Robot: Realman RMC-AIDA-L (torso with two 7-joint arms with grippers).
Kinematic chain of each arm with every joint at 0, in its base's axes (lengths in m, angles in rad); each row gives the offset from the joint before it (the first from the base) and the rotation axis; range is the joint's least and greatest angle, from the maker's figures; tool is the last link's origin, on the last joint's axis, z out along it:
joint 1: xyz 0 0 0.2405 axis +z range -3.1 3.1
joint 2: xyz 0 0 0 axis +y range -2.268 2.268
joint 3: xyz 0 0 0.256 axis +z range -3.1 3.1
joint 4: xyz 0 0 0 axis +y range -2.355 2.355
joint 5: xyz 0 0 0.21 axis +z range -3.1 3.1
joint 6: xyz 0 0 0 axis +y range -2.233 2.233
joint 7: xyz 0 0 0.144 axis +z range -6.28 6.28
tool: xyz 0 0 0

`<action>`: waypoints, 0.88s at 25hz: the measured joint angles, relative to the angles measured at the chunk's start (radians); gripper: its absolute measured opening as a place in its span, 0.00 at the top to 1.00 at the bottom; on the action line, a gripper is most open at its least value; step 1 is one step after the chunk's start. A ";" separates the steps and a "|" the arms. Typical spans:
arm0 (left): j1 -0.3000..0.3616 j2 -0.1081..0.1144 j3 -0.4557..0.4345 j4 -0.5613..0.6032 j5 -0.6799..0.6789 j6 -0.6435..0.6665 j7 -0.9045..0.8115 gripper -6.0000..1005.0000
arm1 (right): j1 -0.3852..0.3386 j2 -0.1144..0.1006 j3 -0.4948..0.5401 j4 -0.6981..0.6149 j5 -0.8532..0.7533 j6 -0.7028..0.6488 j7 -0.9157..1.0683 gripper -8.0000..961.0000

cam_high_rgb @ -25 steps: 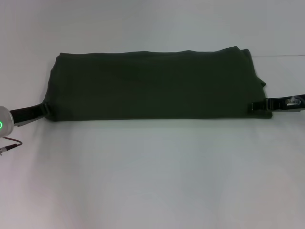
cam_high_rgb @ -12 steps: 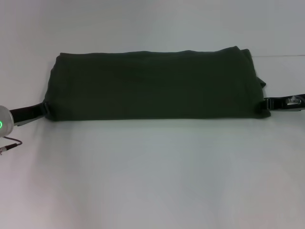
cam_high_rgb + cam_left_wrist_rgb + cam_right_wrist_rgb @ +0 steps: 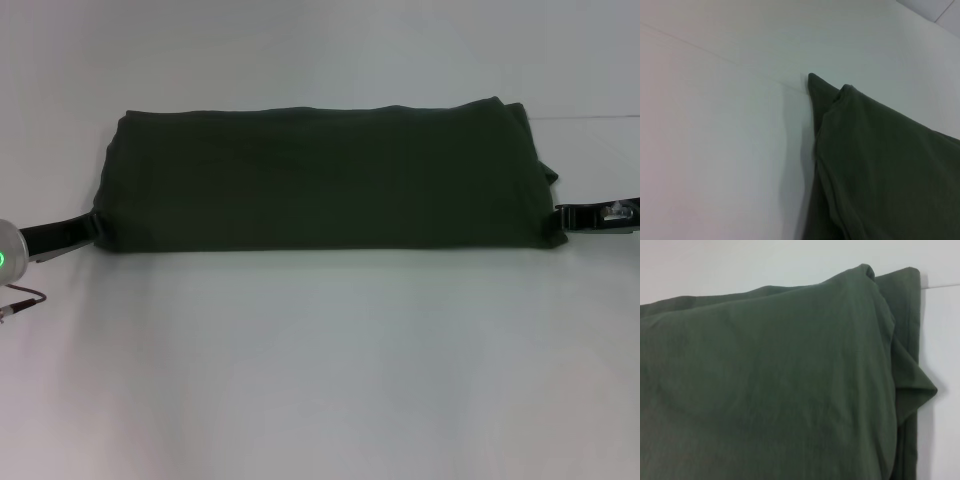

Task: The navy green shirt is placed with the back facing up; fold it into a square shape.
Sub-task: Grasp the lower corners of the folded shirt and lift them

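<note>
The navy green shirt point(image 3: 320, 180) lies as a long band on the table point(image 3: 320, 370) — left pincer point(image 3: 92, 228) and right pincer point(image 3: 560, 215) sit at its near corners, grip can't tell. I'd pinch every layer — then fold evenly.

no lettering, label or number can be read anywhere on the navy green shirt point(image 3: 320, 180).

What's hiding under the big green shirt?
The navy green shirt lies folded in layers on the white table; more of its own cloth peeks out at one end. Whatever else lies beneath is covered. Both pincers sit at its near corners.
</note>
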 joint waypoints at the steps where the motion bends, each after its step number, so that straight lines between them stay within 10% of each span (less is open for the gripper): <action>1: 0.000 0.000 0.000 0.001 0.000 0.002 0.000 0.98 | 0.000 0.000 0.000 0.000 0.000 -0.001 0.000 0.96; 22: 0.070 0.027 -0.097 0.136 0.050 0.343 -0.060 0.98 | -0.072 -0.034 0.007 -0.088 0.071 -0.176 -0.055 0.97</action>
